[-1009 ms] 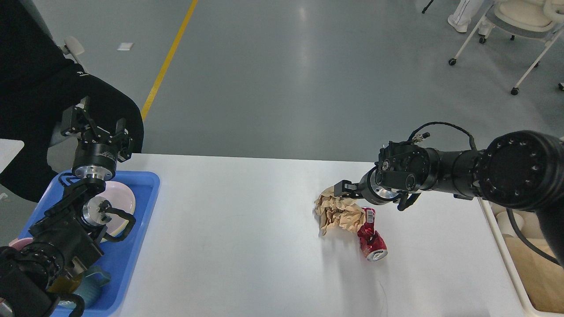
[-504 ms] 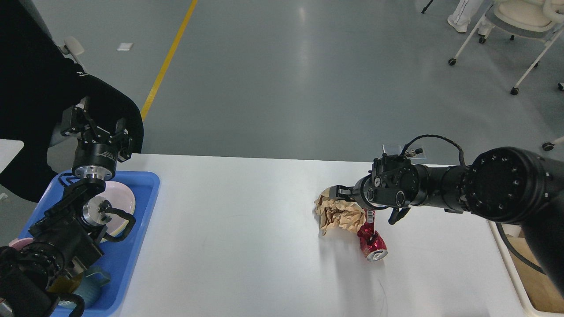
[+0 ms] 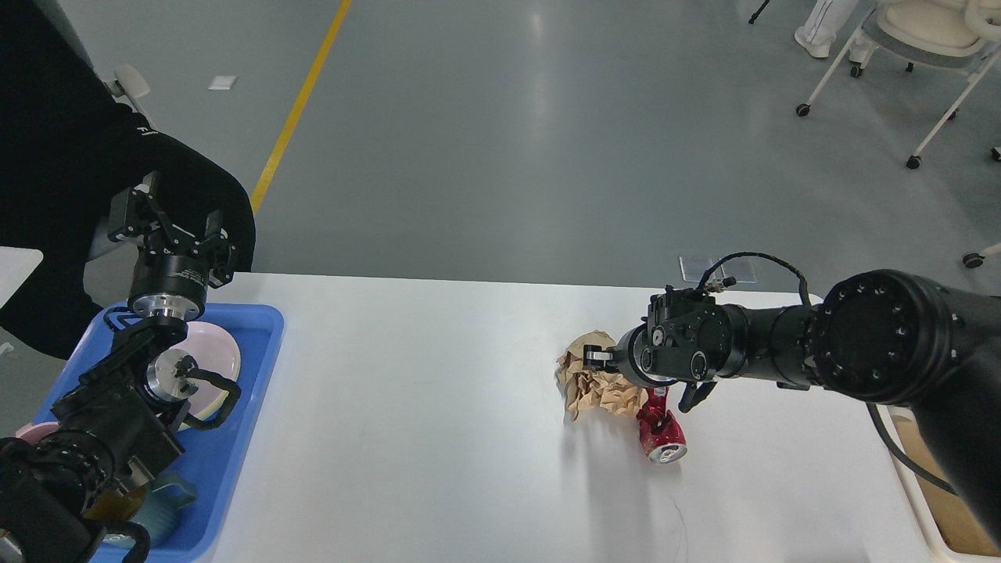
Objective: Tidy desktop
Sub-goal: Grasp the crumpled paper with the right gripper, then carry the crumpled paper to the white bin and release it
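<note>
The white desktop (image 3: 438, 438) spans the lower half of the head view. A crumpled ball of brown paper (image 3: 596, 385) lies right of centre, with a crushed red can (image 3: 661, 432) touching its right side. My right gripper (image 3: 594, 360) reaches in from the right and sits low on the top of the paper. Its fingers are dark and small, so I cannot tell how they stand. My left gripper (image 3: 168, 217) is open and empty, pointing forward above the far end of the blue tray (image 3: 262, 367).
The blue tray at the left edge holds a pale pink plate (image 3: 219, 356) and a teal cup (image 3: 168, 500). A cream-white bin (image 3: 934, 489) stands off the right edge. A person in black (image 3: 70, 180) stands at the far left. A wheeled chair (image 3: 923, 47) stands far right.
My right arm has moved down and left, bringing its gripper from just above the paper's right side onto the paper. The paper, the can and my left arm have not moved.
</note>
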`<action>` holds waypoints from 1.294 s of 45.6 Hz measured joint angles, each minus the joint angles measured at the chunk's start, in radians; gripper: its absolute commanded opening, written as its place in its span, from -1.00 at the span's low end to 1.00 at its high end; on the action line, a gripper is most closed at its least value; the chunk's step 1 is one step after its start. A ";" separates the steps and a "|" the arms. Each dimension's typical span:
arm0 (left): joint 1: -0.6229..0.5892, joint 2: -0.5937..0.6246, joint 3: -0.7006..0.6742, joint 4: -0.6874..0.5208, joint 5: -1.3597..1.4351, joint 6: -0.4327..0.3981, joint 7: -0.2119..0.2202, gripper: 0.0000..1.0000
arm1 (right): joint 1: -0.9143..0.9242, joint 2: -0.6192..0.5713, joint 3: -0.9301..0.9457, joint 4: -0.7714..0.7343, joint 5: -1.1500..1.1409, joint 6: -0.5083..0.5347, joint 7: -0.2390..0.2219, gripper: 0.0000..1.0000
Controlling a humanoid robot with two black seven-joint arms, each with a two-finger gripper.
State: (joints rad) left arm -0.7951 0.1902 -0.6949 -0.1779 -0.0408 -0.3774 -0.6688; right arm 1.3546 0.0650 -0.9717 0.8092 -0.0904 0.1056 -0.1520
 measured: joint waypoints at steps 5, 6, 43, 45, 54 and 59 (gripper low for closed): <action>0.000 0.000 0.000 0.000 0.000 0.000 0.000 0.92 | 0.002 0.000 0.032 0.009 0.001 0.006 0.001 -1.00; 0.000 0.000 0.000 0.000 0.000 0.000 0.000 0.92 | 0.002 0.000 0.041 0.010 0.001 0.007 0.001 -1.00; 0.000 0.000 0.000 0.000 0.000 0.000 0.000 0.92 | 0.347 -0.379 0.319 0.182 0.008 0.325 0.002 -1.00; 0.001 0.000 0.000 0.000 0.000 0.000 0.000 0.92 | 0.377 -0.413 0.334 0.182 0.011 0.367 0.002 -1.00; 0.000 0.000 0.000 0.000 0.000 0.000 0.000 0.92 | 0.429 -0.531 0.357 0.172 0.012 0.439 -0.003 -1.00; 0.000 0.000 0.000 0.000 0.000 0.000 0.000 0.92 | 0.395 -0.583 0.351 0.104 0.006 0.419 -0.006 -1.00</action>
State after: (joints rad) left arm -0.7947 0.1902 -0.6949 -0.1779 -0.0413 -0.3773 -0.6688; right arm 1.7492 -0.5183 -0.6206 0.9134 -0.0846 0.5243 -0.1584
